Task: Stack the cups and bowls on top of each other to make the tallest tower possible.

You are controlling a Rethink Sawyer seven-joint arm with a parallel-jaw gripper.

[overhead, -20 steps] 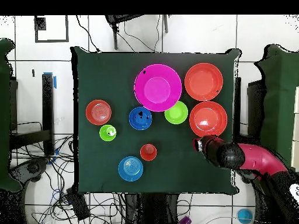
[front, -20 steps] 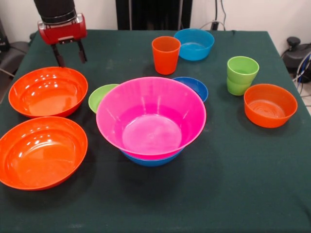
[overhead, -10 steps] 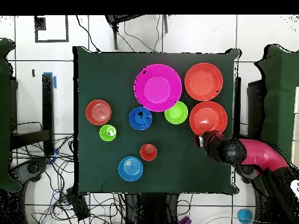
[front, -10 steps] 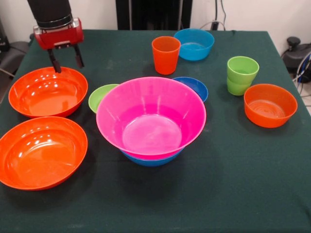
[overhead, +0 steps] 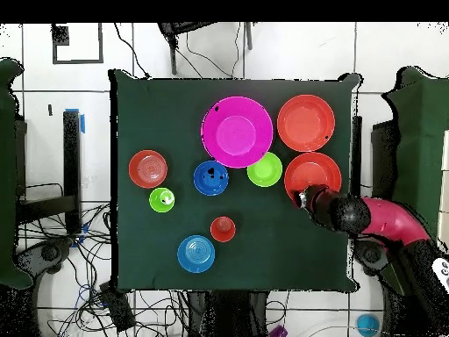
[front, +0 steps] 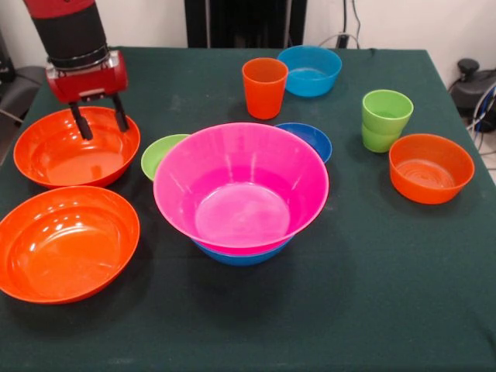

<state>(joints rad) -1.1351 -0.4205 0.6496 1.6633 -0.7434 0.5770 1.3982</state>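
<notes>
The tower is a large pink bowl (front: 240, 186) nested in a large blue bowl (front: 240, 256) at mid table; it also shows in the overhead view (overhead: 237, 132). Two large orange bowls lie at the left, one farther (front: 74, 151) (overhead: 314, 174) and one nearer (front: 68, 242) (overhead: 306, 123). My gripper (front: 103, 129) (overhead: 302, 197) is open and empty, with its fingers low over the farther orange bowl's back rim. An orange cup (front: 264, 87) stands behind the tower. Two lime green cups (front: 385, 118) stand nested at the right.
A small lime green bowl (front: 161, 153) and a dark blue bowl (front: 310, 138) sit close behind the tower. A light blue bowl (front: 309, 70) is at the back. A small orange bowl (front: 430, 167) is at the right, near the table edge.
My gripper has moved down and towards the camera, from behind the farther orange bowl to over its back rim. It stays open. The bowls and cups have not moved.
</notes>
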